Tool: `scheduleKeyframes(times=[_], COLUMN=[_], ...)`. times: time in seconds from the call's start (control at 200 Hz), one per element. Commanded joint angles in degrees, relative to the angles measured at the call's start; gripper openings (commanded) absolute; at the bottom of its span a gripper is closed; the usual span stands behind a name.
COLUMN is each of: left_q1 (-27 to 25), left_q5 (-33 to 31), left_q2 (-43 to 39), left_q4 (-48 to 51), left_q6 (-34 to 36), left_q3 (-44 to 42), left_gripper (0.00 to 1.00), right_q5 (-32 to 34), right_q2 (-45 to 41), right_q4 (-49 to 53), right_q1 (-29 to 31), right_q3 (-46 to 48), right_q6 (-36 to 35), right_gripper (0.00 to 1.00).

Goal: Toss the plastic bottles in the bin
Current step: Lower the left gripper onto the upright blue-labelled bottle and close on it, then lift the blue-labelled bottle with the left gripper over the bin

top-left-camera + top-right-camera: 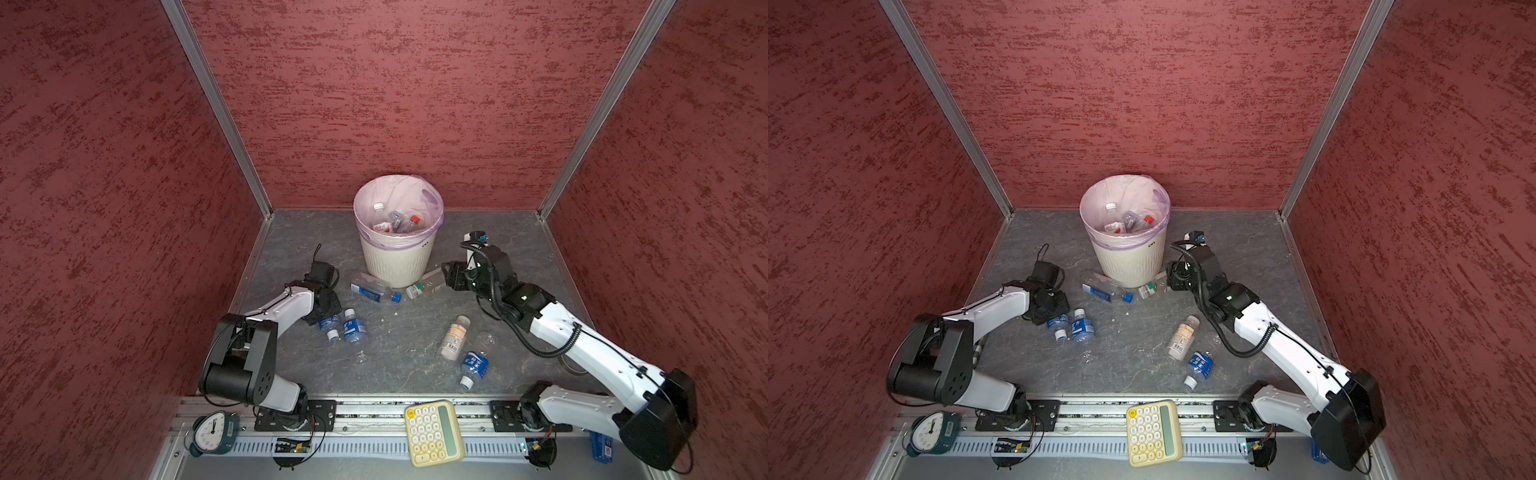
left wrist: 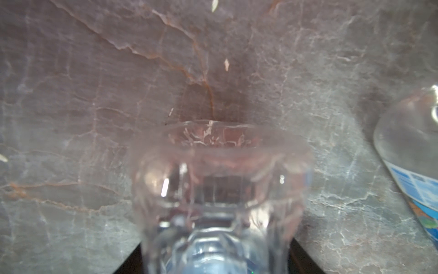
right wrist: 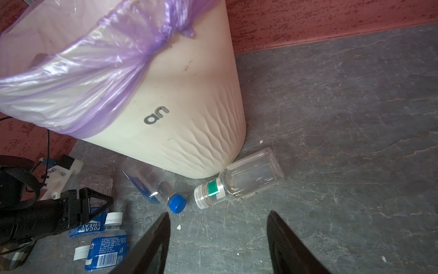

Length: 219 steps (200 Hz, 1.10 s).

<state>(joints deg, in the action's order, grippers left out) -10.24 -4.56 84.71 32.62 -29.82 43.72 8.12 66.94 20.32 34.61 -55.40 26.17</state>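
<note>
The bin [image 1: 397, 262] [image 3: 184, 132] stands at the back with several plastic bottles [image 1: 395, 220] inside its lilac liner. My left gripper [image 1: 323, 312] is low on the floor, closing on a blue-labelled bottle [image 1: 329, 325] [image 2: 218, 189] that fills the left wrist view. A second blue-labelled bottle [image 1: 354, 328] [image 2: 412, 147] lies beside it. My right gripper [image 3: 218, 213] [image 1: 451, 278] hangs open and empty near a clear green-banded bottle [image 3: 241, 178] [image 1: 424, 284] at the bin's foot. A blue-capped bottle [image 3: 154, 182] [image 1: 372, 291] lies next to that one.
A white yellow-labelled bottle [image 1: 454, 337] and a blue-labelled one [image 1: 473, 365] lie on the floor at front right. On the front rail sit a calculator [image 1: 432, 432] and a clock [image 1: 212, 432]. Red walls close in three sides.
</note>
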Motion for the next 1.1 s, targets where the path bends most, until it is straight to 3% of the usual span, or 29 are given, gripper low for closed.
scheduleKeyframes(times=[0.0,0.736,1.092], left_q1=[0.4,0.31,-0.92], left_q5=[0.27,1.77,3.35], left_q2=[-0.83,-11.29,-23.0], left_q4=[-0.15,0.0,-1.21], left_q6=[0.3,1.87,2.97], left_q3=[0.13,-0.44,-1.82], left_gripper=[0.58,0.37,0.36], right_q5=[-0.48,-0.77,-1.0], right_q2=[0.12,-0.07,-0.7], right_q4=[-0.84,-0.81,-0.55], right_q1=[-0.2,-0.16,-0.15], right_q3=[0.04,0.96,2.19], right_q6=[0.85,0.72,0.54], right_gripper=[0.65,0.62,0.61])
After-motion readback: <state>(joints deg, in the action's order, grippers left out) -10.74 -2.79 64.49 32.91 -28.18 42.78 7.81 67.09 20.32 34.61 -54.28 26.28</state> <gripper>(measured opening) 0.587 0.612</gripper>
